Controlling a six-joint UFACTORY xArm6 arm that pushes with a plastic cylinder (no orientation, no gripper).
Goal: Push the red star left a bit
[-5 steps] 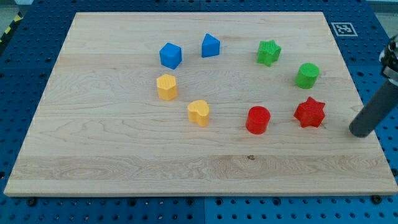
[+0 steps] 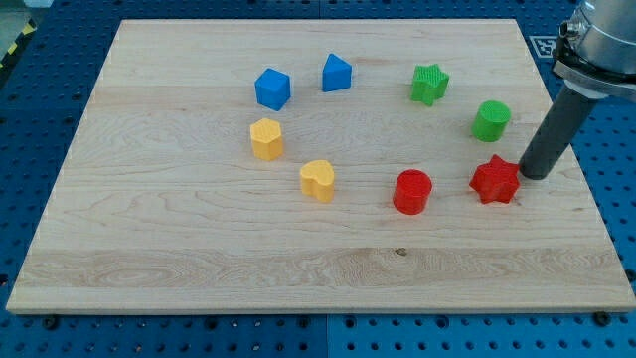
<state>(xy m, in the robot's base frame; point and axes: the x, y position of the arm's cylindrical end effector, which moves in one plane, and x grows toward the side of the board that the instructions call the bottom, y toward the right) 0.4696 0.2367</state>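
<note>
The red star [image 2: 494, 181] lies on the wooden board [image 2: 179, 239] at the view's right, right of the red cylinder [image 2: 411, 191]. My tip [image 2: 532, 175] is at the star's right edge, touching or nearly touching it; the dark rod rises up and to the right from there. The green cylinder [image 2: 491, 120] sits just above the star.
A green star [image 2: 429, 84] lies at the upper right. A blue cube [image 2: 272, 89] and a blue house-shaped block [image 2: 336, 73] lie at the upper middle. A yellow hexagonal block [image 2: 266, 138] and a yellow heart [image 2: 318, 180] lie left of centre. The board's right edge is close behind my tip.
My tip has moved left and slightly up, from near the board's right edge to the red star's right side. The star and other blocks have not visibly shifted.
</note>
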